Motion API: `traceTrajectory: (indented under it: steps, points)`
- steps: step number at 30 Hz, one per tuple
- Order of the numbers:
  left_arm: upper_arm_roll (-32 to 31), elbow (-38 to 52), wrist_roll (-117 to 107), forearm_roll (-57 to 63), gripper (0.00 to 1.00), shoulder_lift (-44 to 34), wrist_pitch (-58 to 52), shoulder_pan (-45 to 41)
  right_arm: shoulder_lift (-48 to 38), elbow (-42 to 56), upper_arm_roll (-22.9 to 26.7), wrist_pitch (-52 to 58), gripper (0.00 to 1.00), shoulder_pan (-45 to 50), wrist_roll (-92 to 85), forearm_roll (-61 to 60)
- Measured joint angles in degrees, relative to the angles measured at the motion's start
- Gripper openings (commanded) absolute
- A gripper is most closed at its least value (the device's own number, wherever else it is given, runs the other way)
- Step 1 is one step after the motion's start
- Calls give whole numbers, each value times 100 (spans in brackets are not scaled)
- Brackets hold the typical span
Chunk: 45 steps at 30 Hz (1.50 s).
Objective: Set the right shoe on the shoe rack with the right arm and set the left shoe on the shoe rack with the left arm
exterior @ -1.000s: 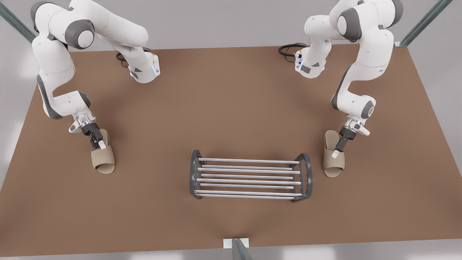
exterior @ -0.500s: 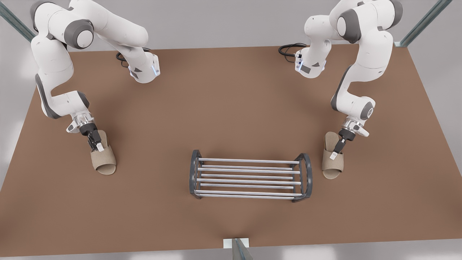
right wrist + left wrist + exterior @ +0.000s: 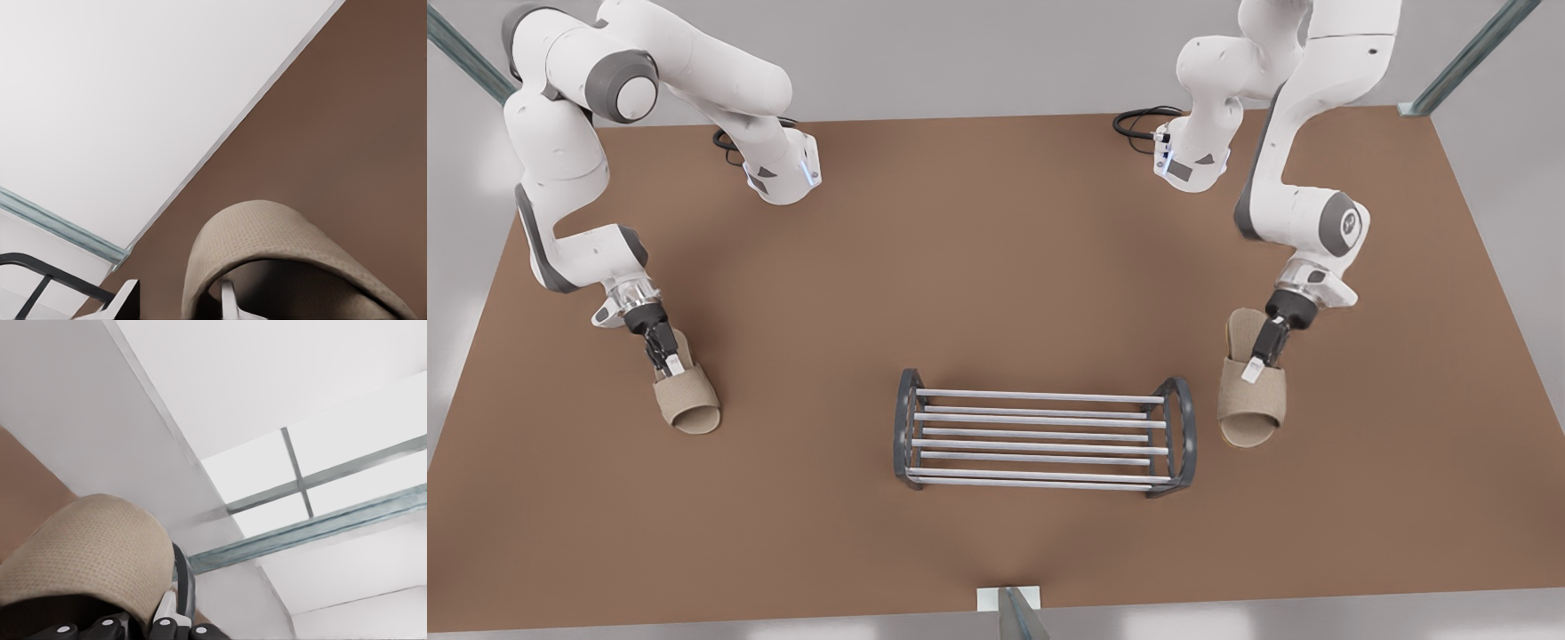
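Note:
One beige open-toe slipper is held over the brown table and another rests on it. At the front view's left, my right gripper is open around the strap of the right shoe, whose strap arches close in the right wrist view. At the front view's right, my left gripper is shut on the strap of the left shoe, seen from behind in the left wrist view. The shoe rack, silver rods between dark arched ends, stands between them with nothing on it. One of its end frames appears beside the right shoe.
The brown table spreads wide behind and in front of the rack. Both arm bases stand at the far edge with black cables beside them. A teal post rises at the middle of the near edge.
The arm at the front view's right has raised its elbow, and its slipper now looks larger and higher. The other slipper has swung its toe slightly toward the rack.

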State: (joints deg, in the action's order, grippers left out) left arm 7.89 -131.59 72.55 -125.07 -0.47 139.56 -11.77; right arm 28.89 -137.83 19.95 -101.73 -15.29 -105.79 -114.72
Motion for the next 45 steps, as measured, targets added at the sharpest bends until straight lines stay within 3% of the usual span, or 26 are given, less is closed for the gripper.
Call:
traceTrajectory:
  steps: [6,12,14,21,24,29,31,33,39,45]
  points:
    - [-1073,160,-496,7,26,-961,1444,-286,81,9,0,16,51,17,-28,-19]
    - [-2351,840,-1177,-7,26,-732,2614,-389,129,59,0,22,48,10,-53,-24]
    - [-2457,1124,-1407,-19,26,-341,2806,-441,148,66,0,24,42,9,-63,-28]
    - [-2400,2446,-2022,-9,26,1306,3070,-312,69,64,0,-32,39,9,-86,-29]
    - [-2277,2567,-2215,-14,26,1654,3071,-258,-4,62,-8,-66,22,11,-93,-29]
    - [-2228,2810,-2472,-25,27,2069,2986,-264,-515,40,-133,-333,21,30,-92,-25]
    - [-2214,2956,-2555,-16,36,2227,2951,-264,-922,-1,-243,-530,21,64,-67,-24]
    - [-2141,3006,-2618,-8,100,2323,2874,-265,-1336,-20,-442,-758,21,162,-3,-26]
    - [-2039,3024,-2716,-31,100,2447,2690,-264,-1779,-42,-1370,-1189,21,711,350,-282]
    - [-2036,2801,-2757,19,100,2296,2747,-263,-2672,-84,-2107,-1711,21,1832,848,-1551]
